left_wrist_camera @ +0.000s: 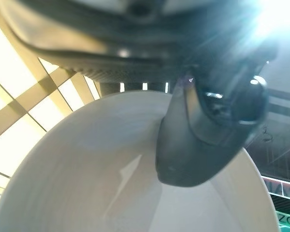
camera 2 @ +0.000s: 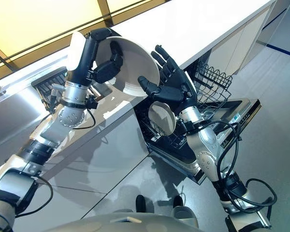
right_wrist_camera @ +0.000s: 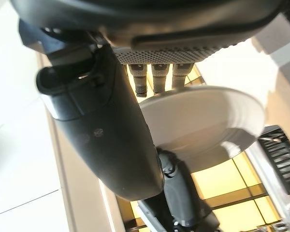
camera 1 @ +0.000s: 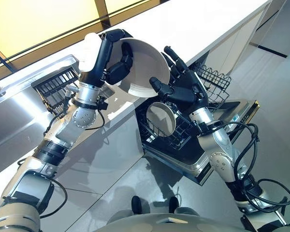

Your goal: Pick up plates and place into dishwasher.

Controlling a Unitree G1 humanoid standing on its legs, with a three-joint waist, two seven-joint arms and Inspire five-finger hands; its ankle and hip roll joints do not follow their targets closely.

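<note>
My left hand (camera 1: 113, 65) holds a white deep plate (camera 1: 145, 63) tilted up above the counter's front edge. Its thumb (left_wrist_camera: 203, 140) lies inside the plate (left_wrist_camera: 87, 183) and its fingers curl behind the rim. My right hand (camera 1: 183, 87) stands open right beside the plate's far rim, fingers spread and straight. Its thumb (right_wrist_camera: 106, 135) reaches over the plate's inner face. Below both hands the dishwasher is open, its lower rack (camera 1: 181, 137) pulled out. A second white plate (camera 1: 162, 120) stands upright in that rack.
The dishwasher door (camera 1: 232, 121) lies folded down over the floor. An upper wire rack (camera 1: 212, 79) juts out under the white counter (camera 1: 193, 24). A dark dish rack (camera 1: 55, 84) sits by the steel sink (camera 1: 14, 116) on the left.
</note>
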